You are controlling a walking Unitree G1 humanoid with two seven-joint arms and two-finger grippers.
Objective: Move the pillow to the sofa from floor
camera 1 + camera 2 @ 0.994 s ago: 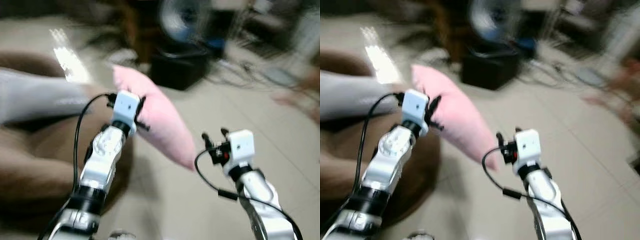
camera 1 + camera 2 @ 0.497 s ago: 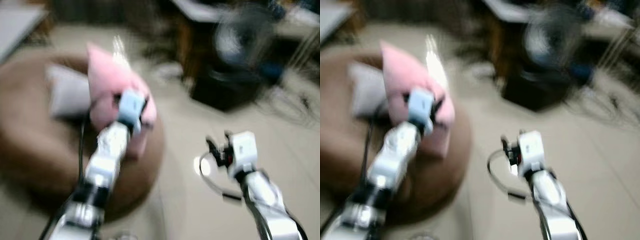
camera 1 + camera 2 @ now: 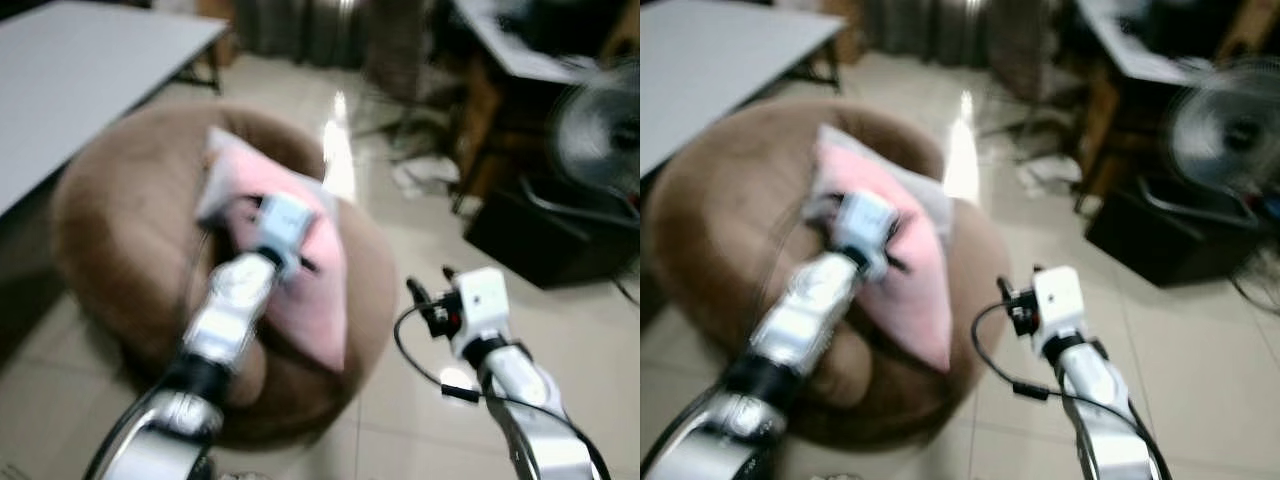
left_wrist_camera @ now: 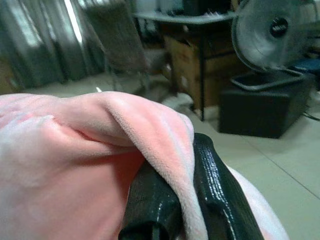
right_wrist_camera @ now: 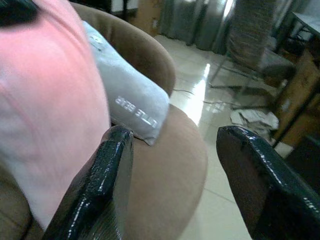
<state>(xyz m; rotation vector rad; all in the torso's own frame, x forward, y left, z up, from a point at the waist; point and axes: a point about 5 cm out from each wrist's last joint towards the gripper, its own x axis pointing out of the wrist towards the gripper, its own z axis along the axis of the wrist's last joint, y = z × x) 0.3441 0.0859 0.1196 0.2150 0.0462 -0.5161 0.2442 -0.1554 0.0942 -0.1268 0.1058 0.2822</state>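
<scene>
Low in the frame's centre-right, the right gripper (image 3: 425,296) is hovering over the tiled floor (image 3: 560,330), its fingers (image 5: 107,185) spread apart around nothing. Left of centre, the left gripper (image 4: 172,200) is pinching a fold of the pink pillow (image 3: 305,275), which is hanging over the brown round sofa (image 3: 110,210) beside a grey cushion (image 5: 132,102). Judging by this, only lowering and releasing are left.

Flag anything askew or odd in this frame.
The pink pillow hangs tilted over the brown sofa, a fold pinched in the left tool. Crumpled paper litters the floor behind.
</scene>
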